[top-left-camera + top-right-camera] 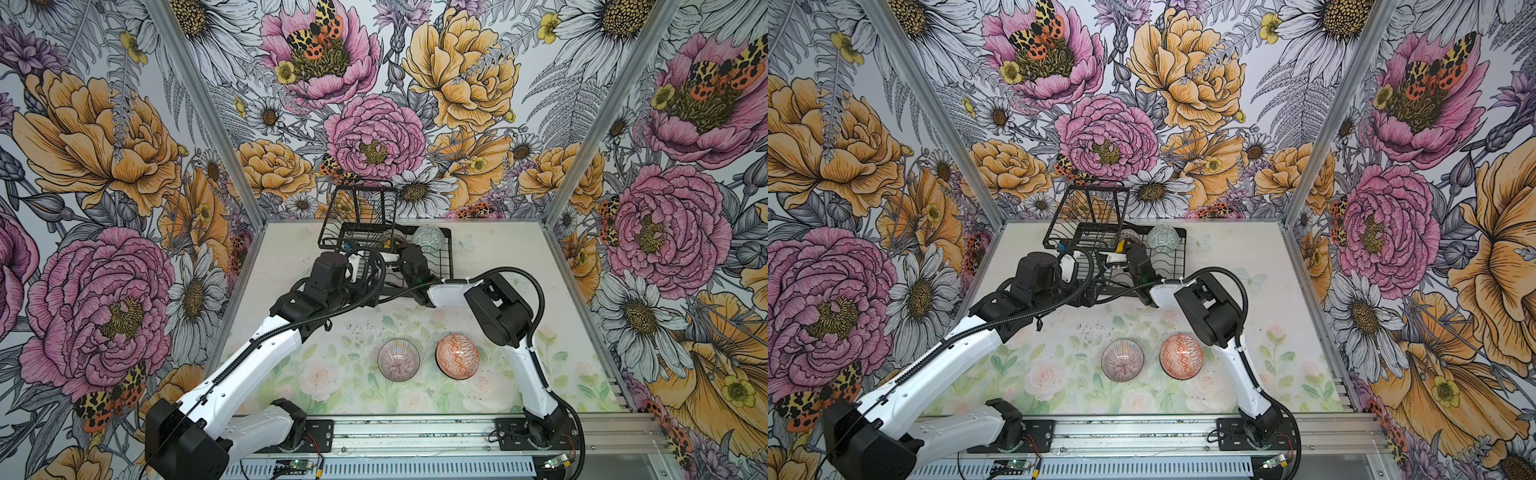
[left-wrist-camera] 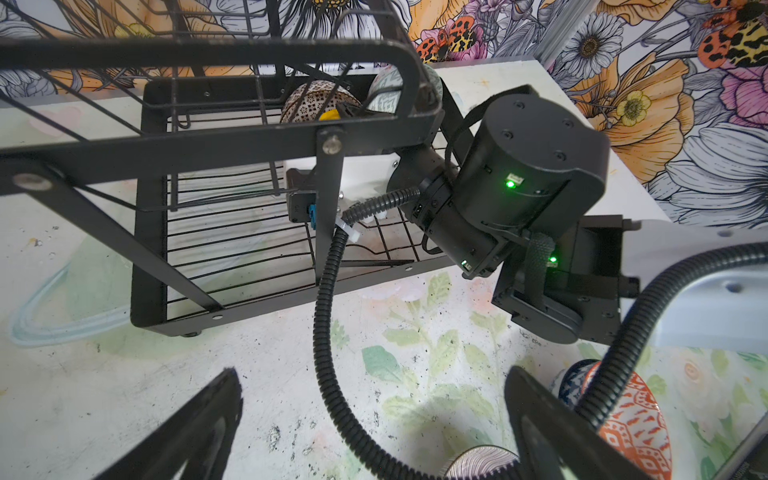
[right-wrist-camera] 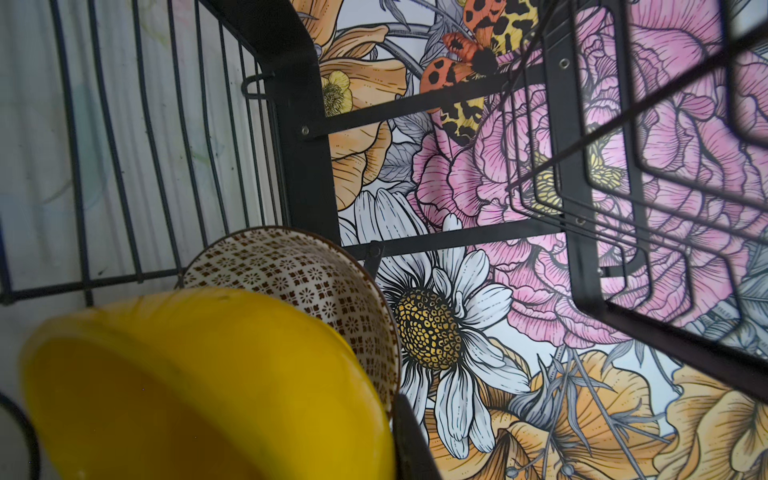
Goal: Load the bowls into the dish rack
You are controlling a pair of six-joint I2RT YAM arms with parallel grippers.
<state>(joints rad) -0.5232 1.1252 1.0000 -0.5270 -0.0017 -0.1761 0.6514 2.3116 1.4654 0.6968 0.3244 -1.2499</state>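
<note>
— Dish rack [image 2: 208, 147], where was it?
— At twelve o'clock on the table [image 1: 519, 291]. The pale green bowl [image 1: 428, 237] and the black-white bowl [image 3: 299, 270] stood on edge in its base, toward one o'clock.
— The claws?
— The right gripper [image 3: 388, 415] pinched the yellow bowl [image 3: 199, 386] by its rim, just beside the black-white one. The left gripper [image 2: 374, 382] stood wide open above the table, by the rack's seven o'clock corner.
— The rest?
— The pink bowl [image 1: 399, 360] sat at six and the orange bowl [image 1: 457, 356] at five, mouths up, not touching.

The left gripper [image 2: 374, 374] gapes wide above the table [image 2: 124, 395]; ahead stands the dish rack [image 2: 232, 158], the orange-white bowl [image 2: 631, 424] near one finger.
</note>
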